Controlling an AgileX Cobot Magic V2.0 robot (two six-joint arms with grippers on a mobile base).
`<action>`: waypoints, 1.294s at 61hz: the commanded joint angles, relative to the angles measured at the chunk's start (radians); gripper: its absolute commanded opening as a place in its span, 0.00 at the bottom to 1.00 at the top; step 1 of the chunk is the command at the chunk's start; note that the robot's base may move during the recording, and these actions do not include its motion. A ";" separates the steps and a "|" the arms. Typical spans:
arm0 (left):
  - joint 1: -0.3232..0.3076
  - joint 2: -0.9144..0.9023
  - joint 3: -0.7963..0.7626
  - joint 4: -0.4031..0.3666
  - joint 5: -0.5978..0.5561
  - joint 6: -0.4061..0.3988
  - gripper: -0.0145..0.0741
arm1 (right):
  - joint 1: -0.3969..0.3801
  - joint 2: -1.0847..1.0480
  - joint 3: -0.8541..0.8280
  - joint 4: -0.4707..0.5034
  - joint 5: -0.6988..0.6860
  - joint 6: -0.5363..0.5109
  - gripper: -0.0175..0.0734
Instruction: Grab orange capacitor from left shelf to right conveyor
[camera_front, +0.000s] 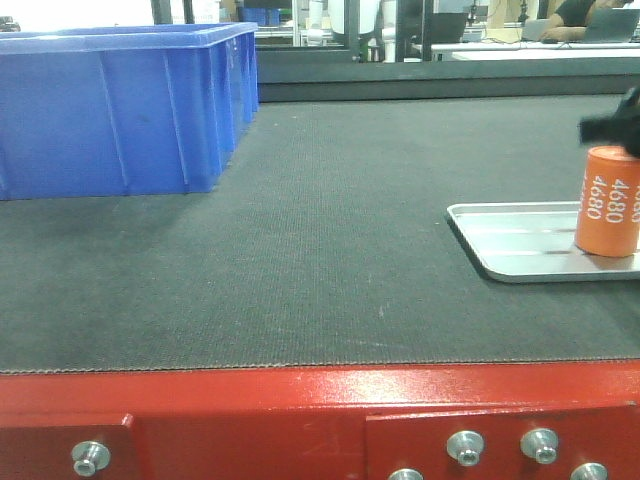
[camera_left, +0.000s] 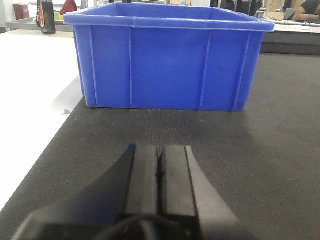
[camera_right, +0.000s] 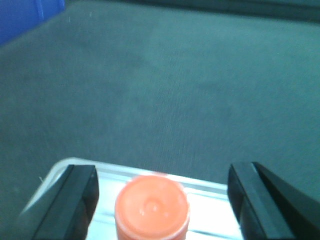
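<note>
The orange capacitor (camera_front: 608, 200) stands upright on a silver metal tray (camera_front: 510, 245) that lies on the right conveyor's dark belt (camera_front: 330, 230). My right gripper (camera_right: 163, 172) is open and hangs just above the capacitor (camera_right: 152, 205), with one finger on each side of its top and not touching it. Only a black part of that gripper shows at the right edge of the front view. My left gripper (camera_left: 160, 150) is shut and empty, low over the belt (camera_left: 270, 150) in front of a blue bin. The left shelf is out of view.
A large blue plastic bin (camera_front: 120, 100) stands on the belt at the back left, and it also shows in the left wrist view (camera_left: 167, 65). The conveyor's red frame (camera_front: 300, 400) with silver bolts runs along the near edge. A white surface (camera_left: 30, 85) lies left of the belt.
</note>
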 joint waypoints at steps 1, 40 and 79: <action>-0.006 -0.011 -0.003 -0.002 -0.090 -0.002 0.02 | -0.006 -0.144 -0.017 -0.002 0.031 0.053 0.87; -0.006 -0.011 -0.003 -0.002 -0.090 -0.002 0.02 | -0.005 -0.885 -0.019 -0.001 0.733 0.138 0.25; -0.006 -0.011 -0.003 -0.002 -0.090 -0.002 0.02 | -0.005 -0.991 -0.017 -0.001 0.760 0.137 0.25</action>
